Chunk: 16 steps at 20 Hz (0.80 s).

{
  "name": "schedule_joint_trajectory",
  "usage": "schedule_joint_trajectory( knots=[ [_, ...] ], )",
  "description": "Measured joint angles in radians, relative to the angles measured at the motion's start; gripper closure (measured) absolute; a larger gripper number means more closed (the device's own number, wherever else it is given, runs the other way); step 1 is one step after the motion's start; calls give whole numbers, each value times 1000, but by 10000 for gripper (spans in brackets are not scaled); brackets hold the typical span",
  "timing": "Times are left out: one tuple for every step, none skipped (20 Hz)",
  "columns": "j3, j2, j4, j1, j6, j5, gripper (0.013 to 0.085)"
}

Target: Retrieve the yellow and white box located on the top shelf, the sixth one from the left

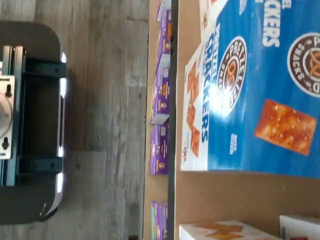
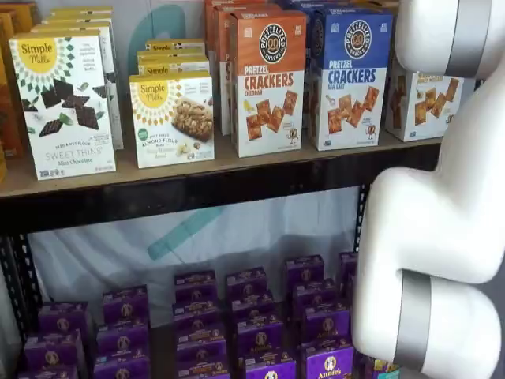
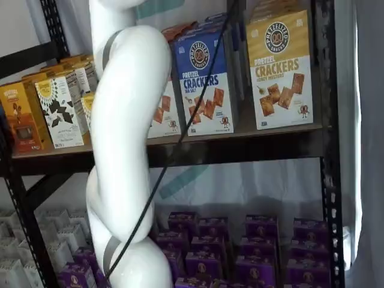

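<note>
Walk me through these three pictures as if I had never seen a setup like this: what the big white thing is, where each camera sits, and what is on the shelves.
The big white jointed tube is a robot arm that fetches boxed goods. Two pictures come from fixed cameras facing the shelves, with the arm standing between camera and shelves. The third comes from a camera on the arm's wrist, and that picture is turned on its side. The arm's fingers show in none of the three, so nothing can be said about what they hold.

On the tan wooden top shelf with its black front rail stand cartons: white Simple Mills boxes, an orange pretzel-cracker carton, a blue pretzel-cracker carton, and at the right end the yellow and white pretzel-cracker box the arm is meant to take. Small purple boxes fill the level below.
</note>
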Motion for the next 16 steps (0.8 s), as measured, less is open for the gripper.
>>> schedule_joint_trajectory(
  knots=[
    [1, -1, 10, -4, 3, 3, 130],
    [12, -8, 25, -11, 5, -1, 130],
    [35, -23, 37, -17, 6, -15, 130],
    [58, -38, 49, -23, 5, -30, 130],
    [90, -58, 59, -29, 2, -52, 130],
    [121, -78, 68, -35, -1, -74, 130],
    [155, -98, 79, -41, -5, -98, 130],
    [188, -119, 90, -48, -9, -123, 130],
    [226, -143, 101, -54, -14, -152, 130],
    [262, -166, 111, -60, -20, -179, 130],
    [288, -182, 117, -64, -24, -200, 130],
    [306, -193, 121, -68, -28, -213, 130],
    [318, -201, 125, -71, -32, -219, 130],
    [334, -210, 131, -78, -36, -226, 130],
    [348, -217, 138, -83, -39, -235, 130],
    [358, -223, 142, -86, -42, -241, 130]
  ],
)
